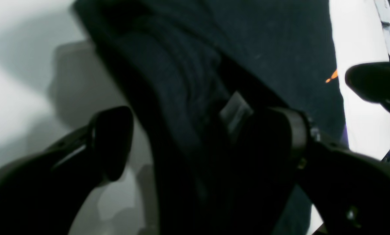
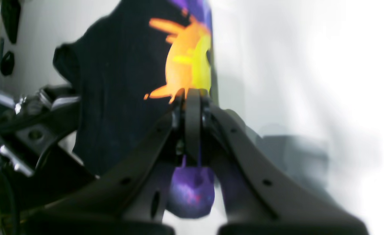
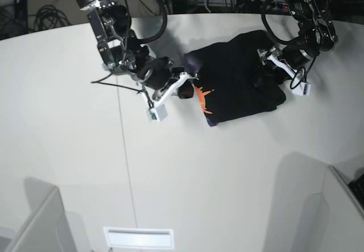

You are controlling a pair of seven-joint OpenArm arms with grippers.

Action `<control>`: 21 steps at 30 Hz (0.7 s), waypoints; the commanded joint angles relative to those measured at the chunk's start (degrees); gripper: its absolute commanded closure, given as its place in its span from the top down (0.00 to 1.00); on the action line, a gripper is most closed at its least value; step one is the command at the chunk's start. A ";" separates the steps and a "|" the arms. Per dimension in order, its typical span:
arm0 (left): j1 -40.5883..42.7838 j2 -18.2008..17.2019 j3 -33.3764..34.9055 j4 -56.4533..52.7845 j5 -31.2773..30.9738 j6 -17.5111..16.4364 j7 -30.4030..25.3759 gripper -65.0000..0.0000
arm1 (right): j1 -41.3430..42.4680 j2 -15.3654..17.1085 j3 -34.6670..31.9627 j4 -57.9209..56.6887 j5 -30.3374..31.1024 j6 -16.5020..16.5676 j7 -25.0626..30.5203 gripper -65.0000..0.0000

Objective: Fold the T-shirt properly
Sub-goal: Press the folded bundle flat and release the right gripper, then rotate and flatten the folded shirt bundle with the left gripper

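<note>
Mid-fold: my right gripper (image 2: 191,98) pinches the printed edge of the T-shirt (image 3: 239,84), bunched near the table's (image 3: 170,172) far edge — my left gripper (image 1: 195,137) gapes, released. Next, a fresh grasp.

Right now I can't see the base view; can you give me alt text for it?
A black T-shirt lies partly folded on a white table, a strip of orange print showing at its left edge. The right pincer is shut on that printed edge, while the left pincer, jaws open, is over the shirt's opposite side.
</note>
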State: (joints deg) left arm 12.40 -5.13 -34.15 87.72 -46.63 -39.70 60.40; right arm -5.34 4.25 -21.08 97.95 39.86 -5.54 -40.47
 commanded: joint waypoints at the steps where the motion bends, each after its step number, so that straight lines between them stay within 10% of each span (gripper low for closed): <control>1: 0.30 -0.54 0.35 0.23 0.35 -0.30 0.48 0.88 | 0.20 0.45 0.64 1.96 0.54 0.40 1.83 0.00; 12: -1.37 -1.60 8.70 0.67 11.42 3.18 0.83 0.04 | -7.10 4.85 10.40 3.28 0.54 0.40 5.17 0.00; 21: -4.27 -9.51 19.78 0.67 19.51 3.18 0.74 0.00 | -14.66 5.99 21.48 3.28 0.54 0.49 5.26 0.00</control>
State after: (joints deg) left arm 8.08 -14.33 -14.46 88.36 -31.29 -37.47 59.07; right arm -20.10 9.96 0.30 100.14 40.01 -5.56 -35.83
